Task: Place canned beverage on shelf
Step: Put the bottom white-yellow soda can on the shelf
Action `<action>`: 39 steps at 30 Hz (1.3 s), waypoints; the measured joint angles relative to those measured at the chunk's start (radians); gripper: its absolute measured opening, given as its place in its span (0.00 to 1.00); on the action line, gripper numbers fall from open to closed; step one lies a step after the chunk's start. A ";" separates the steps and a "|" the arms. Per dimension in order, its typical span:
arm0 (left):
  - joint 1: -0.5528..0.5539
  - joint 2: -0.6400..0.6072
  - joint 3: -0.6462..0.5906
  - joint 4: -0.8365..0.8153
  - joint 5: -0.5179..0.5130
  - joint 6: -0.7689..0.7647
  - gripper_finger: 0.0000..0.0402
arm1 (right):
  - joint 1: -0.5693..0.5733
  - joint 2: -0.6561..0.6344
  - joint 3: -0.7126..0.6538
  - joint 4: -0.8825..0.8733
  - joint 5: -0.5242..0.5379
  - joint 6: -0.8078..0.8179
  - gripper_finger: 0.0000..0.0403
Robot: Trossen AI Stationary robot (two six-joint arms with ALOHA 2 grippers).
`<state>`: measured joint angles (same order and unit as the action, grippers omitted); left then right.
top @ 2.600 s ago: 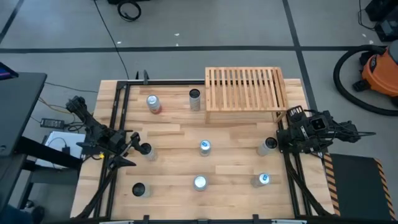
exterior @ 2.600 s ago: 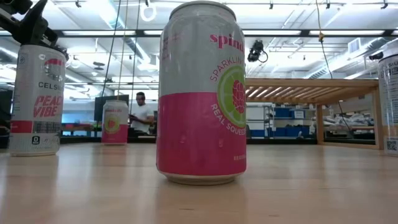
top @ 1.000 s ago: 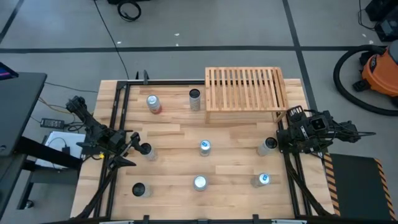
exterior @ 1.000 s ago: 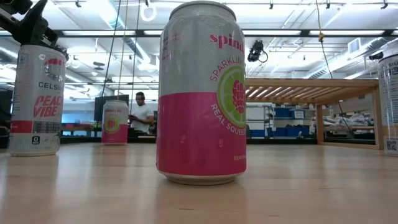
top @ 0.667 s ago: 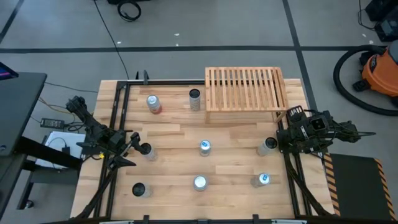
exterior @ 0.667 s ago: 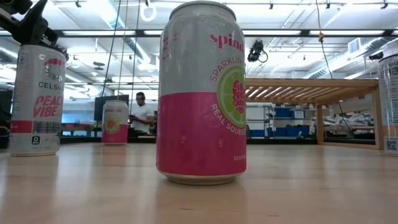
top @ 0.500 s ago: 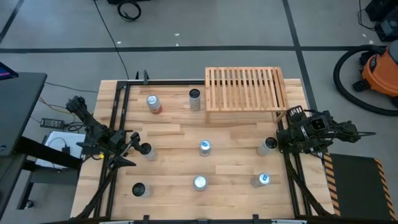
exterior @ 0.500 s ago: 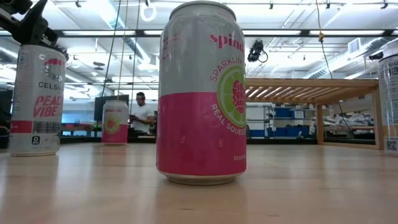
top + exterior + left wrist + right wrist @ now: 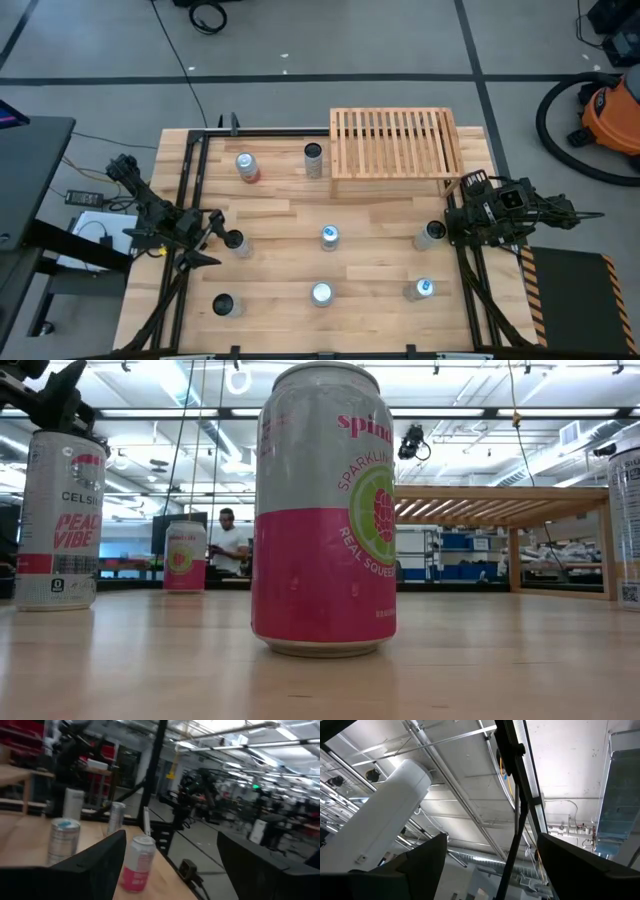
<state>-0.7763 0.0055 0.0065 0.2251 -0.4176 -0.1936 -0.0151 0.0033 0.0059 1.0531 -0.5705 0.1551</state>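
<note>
Several canned beverages stand upright on their bases on the wood table (image 9: 280, 215). The shelf (image 9: 395, 143), a light-wood slatted rack, stands at the far right with nothing on its slats; the low view also shows the shelf (image 9: 500, 500). My left gripper (image 9: 214, 231) hovers open at the table's left edge, just left of a dark-topped can (image 9: 235, 241). In its wrist view my left gripper (image 9: 170, 852) has no can between its fingers; a pink can (image 9: 137, 864) stands farther off. My right gripper (image 9: 485, 212) waits open at the right edge, tipped upward, beside a can (image 9: 430, 234).
More cans: a pink-and-white one (image 9: 245, 166) and a dark one (image 9: 314, 157) at the far side, one at mid-table (image 9: 329, 236), three along the near edge (image 9: 321, 293). A large pink can (image 9: 323, 510) fills the low view. A person (image 9: 228, 545) stands far behind.
My left gripper has rolled a little about its own pointing line, staying in place and staying open. The cans, the shelf and my right gripper have kept still.
</note>
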 joint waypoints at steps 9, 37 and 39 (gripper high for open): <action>0.000 0.000 0.000 -0.015 -0.103 0.112 0.79 | 0.000 0.000 0.000 0.000 0.000 0.000 0.80; 0.000 0.000 0.000 -0.015 -0.102 0.128 0.79 | 0.000 0.000 0.000 0.000 0.001 0.000 0.80; 0.000 0.000 0.000 -0.014 -0.102 0.132 0.79 | 0.000 0.000 0.000 0.000 0.001 0.000 0.80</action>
<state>-0.7761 0.0059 0.0067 0.2111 -0.5194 -0.0620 -0.0154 0.0036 0.0062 1.0531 -0.5697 0.1555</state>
